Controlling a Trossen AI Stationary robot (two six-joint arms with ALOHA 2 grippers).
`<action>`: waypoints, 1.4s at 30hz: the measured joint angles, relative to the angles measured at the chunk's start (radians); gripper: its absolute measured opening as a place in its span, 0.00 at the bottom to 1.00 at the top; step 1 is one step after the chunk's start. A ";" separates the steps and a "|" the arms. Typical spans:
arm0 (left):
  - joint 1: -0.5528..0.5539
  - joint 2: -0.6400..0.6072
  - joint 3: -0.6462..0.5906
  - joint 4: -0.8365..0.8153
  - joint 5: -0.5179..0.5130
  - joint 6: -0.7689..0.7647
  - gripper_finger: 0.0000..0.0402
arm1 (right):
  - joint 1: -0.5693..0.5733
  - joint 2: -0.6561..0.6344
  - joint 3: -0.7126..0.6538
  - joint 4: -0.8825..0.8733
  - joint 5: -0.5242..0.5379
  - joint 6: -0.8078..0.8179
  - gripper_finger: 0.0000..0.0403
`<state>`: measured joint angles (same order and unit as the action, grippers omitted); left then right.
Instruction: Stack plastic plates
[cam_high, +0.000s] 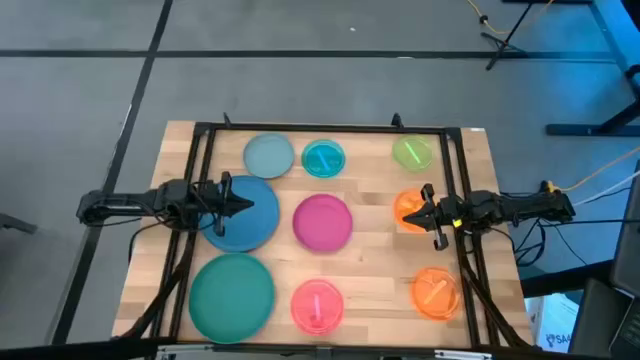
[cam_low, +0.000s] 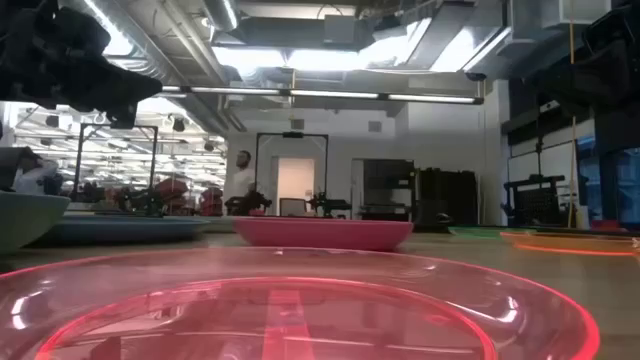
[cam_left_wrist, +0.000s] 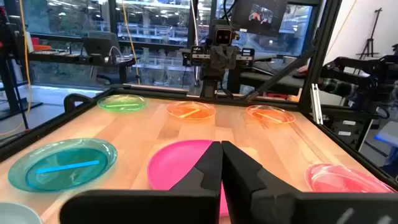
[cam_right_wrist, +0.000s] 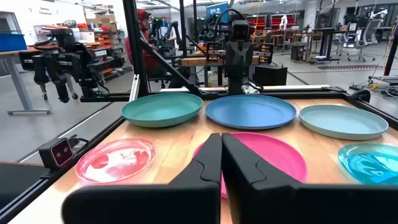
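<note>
Nine plastic plates (cam_high: 322, 221) lie unstacked, two orange; left claw (cam_high: 243, 205) and right claw (cam_high: 408, 213) closed, empty

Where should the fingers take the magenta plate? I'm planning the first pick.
Probably the raised rim of the magenta plate: it lies flat in the middle, so only the rim gives a hold. Either side works; the left gripper and right gripper flank it.

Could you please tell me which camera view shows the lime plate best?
The high view: the lime plate shows whole, from above, at the table's far right. The left wrist view shows it small and edge-on. In the low view I cannot pick it out; the right wrist view misses it.
</note>
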<state>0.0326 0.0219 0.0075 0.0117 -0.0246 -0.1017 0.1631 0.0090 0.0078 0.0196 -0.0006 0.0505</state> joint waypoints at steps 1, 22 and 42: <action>0.000 0.000 0.000 0.000 0.000 0.000 0.00 | 0.000 0.000 0.000 0.000 0.000 0.000 0.01; 0.000 0.000 0.000 0.000 0.000 0.000 0.00 | 0.000 0.000 0.000 0.000 0.000 0.000 0.01; 0.000 0.000 0.000 0.037 -0.050 0.090 0.00 | 0.000 0.000 0.000 0.000 0.000 0.000 0.01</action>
<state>0.0322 0.0223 0.0074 0.0483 -0.0747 -0.0118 0.1632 0.0088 0.0082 0.0193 -0.0003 0.0503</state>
